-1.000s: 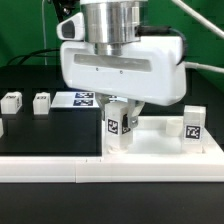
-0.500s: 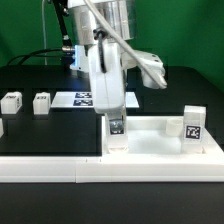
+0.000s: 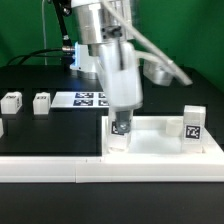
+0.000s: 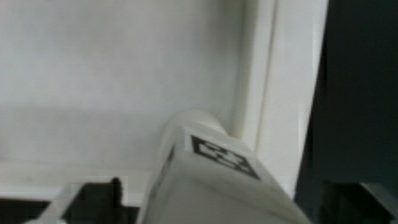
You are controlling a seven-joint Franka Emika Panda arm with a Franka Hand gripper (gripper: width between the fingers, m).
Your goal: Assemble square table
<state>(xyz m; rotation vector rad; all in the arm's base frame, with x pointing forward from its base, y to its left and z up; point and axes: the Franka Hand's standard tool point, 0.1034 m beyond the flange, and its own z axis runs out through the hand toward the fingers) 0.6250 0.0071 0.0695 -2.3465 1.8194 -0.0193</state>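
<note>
The white square table top (image 3: 160, 150) lies at the exterior view's right, against the front rail. One white tagged leg (image 3: 122, 129) stands in its near left corner, and my gripper (image 3: 122, 128) hangs straight over it with its fingers on either side. In the wrist view that leg (image 4: 210, 165) rises between the jaws, and a gap shows between it and the dark finger (image 4: 102, 198), so the gripper (image 4: 222, 208) is open. A second leg (image 3: 192, 125) stands upright in the right corner. Two loose legs (image 3: 10, 101) (image 3: 41, 101) lie on the black table at the left.
The marker board (image 3: 85, 98) lies flat behind the table top. A long white border rail (image 3: 100, 170) runs along the front edge. Another white block (image 3: 2, 128) peeks in at the exterior view's far left edge.
The wrist has turned about the leg. The jaws have spread away from the leg, which stays standing in its corner.
</note>
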